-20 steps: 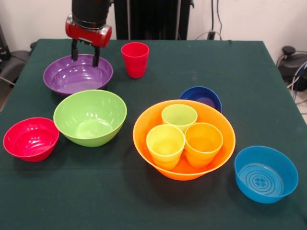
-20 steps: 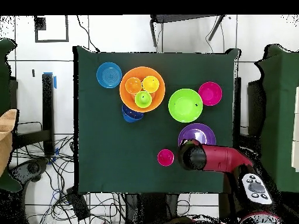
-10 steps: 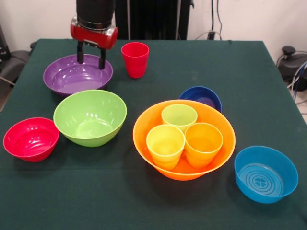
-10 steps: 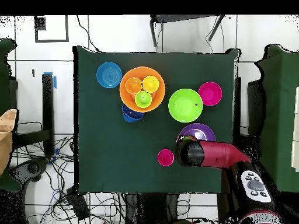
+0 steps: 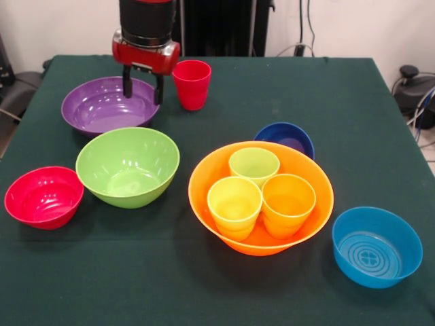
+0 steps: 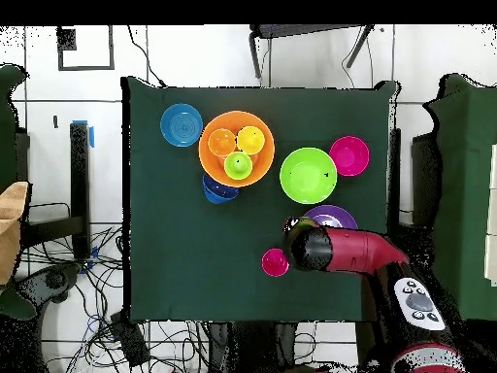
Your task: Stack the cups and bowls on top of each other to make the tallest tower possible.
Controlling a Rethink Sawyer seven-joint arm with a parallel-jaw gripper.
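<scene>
Gripper [image 5: 143,85], fingers spread, empty, positioned over purple bowl [image 5: 102,105] rim beside red cup [image 5: 192,83]; cup rim to be straddled squarely.

I see my arm [image 5: 147,20] coming straight down from above, its black cylinder ending in a red collar. Below the collar hangs the tool [image 5: 143,87], pointing down, its two dark fingers [image 5: 127,85] apart with a clear gap between them and nothing gripped. From overhead, the red arm [image 6: 364,254] reaches across from the right with its black end cap facing up; the tool is probably hidden under that cap, so I can't check the fingers there.
</scene>
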